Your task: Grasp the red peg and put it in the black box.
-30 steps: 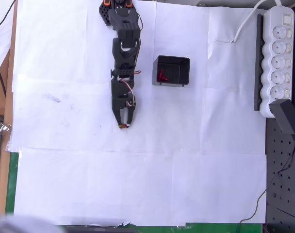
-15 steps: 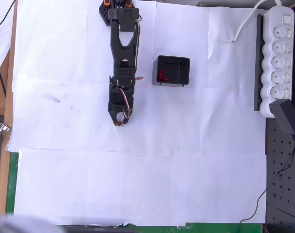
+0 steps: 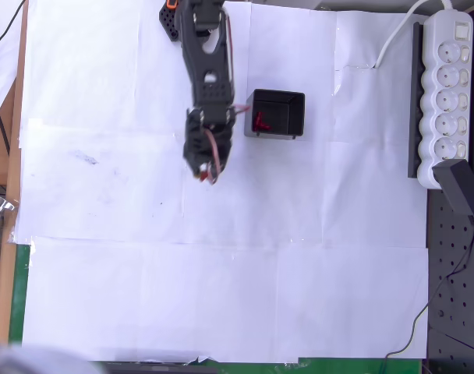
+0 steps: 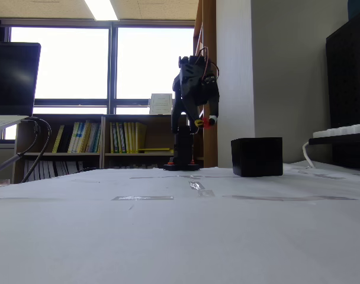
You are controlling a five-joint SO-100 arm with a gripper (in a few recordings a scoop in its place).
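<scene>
In the overhead view the paper-covered counter (image 3: 221,296) carries the arm's base (image 3: 175,15) at its top edge, and the arm reaches down the picture from there. The fingers (image 3: 207,175) hang below and to the left of the black box (image 3: 275,114), near it but apart. The box sits right of the arm — an L-shaped piece (image 3: 259,121) lies inside it, by the left wall. A power strip (image 3: 447,93) lies along the far right edge, well apart from the box. In the fixed view the fingers (image 4: 202,123) are raised above the counter, left of the box (image 4: 257,157) and higher than its rim.
</scene>
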